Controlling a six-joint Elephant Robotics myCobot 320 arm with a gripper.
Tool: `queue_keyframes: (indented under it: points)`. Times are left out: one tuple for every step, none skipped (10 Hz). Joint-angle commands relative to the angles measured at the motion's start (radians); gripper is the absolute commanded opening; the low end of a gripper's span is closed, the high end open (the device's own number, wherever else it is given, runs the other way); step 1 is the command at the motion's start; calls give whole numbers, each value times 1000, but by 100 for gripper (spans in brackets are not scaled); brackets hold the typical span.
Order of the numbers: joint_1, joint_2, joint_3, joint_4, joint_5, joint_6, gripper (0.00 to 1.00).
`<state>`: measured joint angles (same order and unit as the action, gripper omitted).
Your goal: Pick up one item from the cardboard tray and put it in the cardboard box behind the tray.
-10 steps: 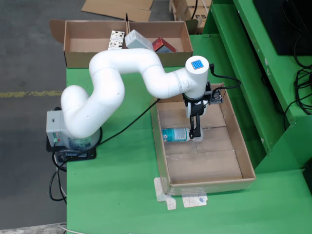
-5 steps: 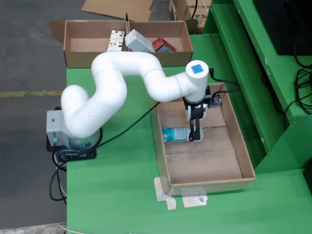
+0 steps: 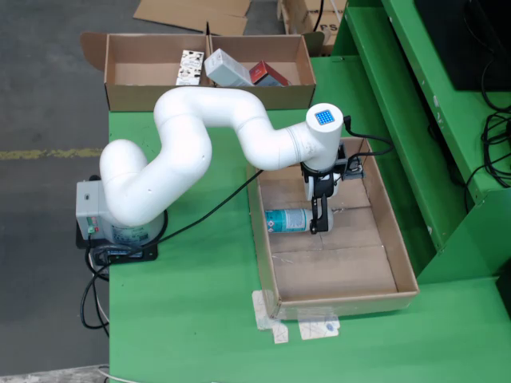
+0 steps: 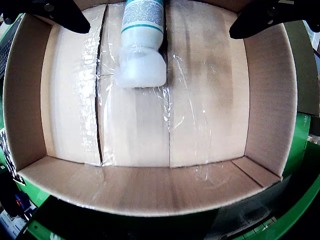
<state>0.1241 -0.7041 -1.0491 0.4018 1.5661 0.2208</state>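
We see our end effector (image 4: 157, 20) spread wide, fingers (image 4: 60, 15) straddling the bottle (image 4: 143, 42) in the tray (image 4: 260, 100), touching nothing.

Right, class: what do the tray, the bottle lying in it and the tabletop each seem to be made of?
Tray: brown corrugated cardboard, matte, floor seams covered with glossy clear tape.
Bottle: probably plastic, white and smooth with a soft sheen, teal printed label.
Tabletop: material unclear; an even, matte green painted-looking surface.
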Motion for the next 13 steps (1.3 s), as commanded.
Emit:
queue_keyframes:
  points:
    - [-7, -4, 28, 27, 7, 9, 100]
    - [-7, -12, 22, 42, 6, 12, 100]
    - [-9, -26, 27, 46, 7, 13, 100]
    - [-11, -35, 12, 60, 10, 16, 100]
    - [-13, -41, -2, 74, 13, 17, 100]
    - [-14, -47, -29, 106, 11, 25, 100]
    - [-15, -61, -27, 113, 14, 25, 100]
    - [-15, -61, -27, 113, 14, 25, 100]
    - [-13, -72, -33, 125, 11, 25, 100]
    - [-12, -99, 5, 104, 15, 18, 100]
    - [-12, -127, 43, 81, 19, 9, 100]
    - [-11, -145, 51, 84, 19, 9, 100]
    - [-13, -169, 82, 70, 22, 6, 100]
